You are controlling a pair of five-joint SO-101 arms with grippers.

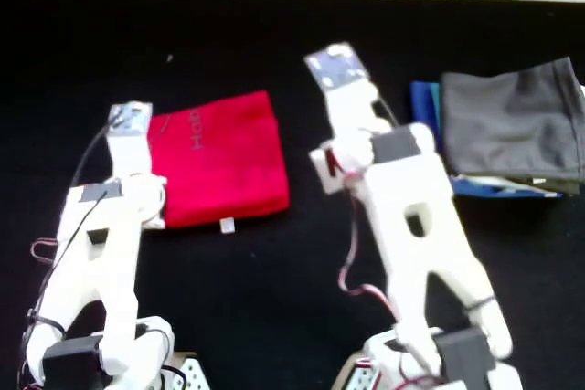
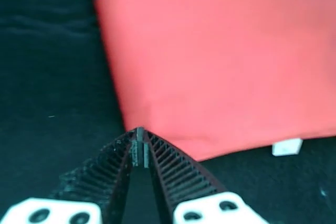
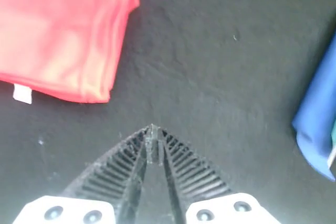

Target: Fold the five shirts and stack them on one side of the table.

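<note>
A folded red shirt [image 1: 219,157] lies flat on the black table cover, left of centre, with a small white tag [image 1: 227,225] at its near edge. At the right side sits a stack with a grey shirt [image 1: 512,125] on top and a blue shirt [image 1: 423,105] beneath. My left gripper [image 2: 139,136] is shut, its tips at the red shirt's [image 2: 220,61] left edge, and no cloth shows between them. My right gripper [image 3: 152,134] is shut over bare cover between the red shirt [image 3: 63,30] and the blue shirt [image 3: 317,124].
The black cover [image 1: 274,299] spreads over the whole table. Both white arms [image 1: 101,253] [image 1: 416,216] rise from bases at the near edge. A light wall runs behind the far edge. Open cover lies between the red shirt and the stack.
</note>
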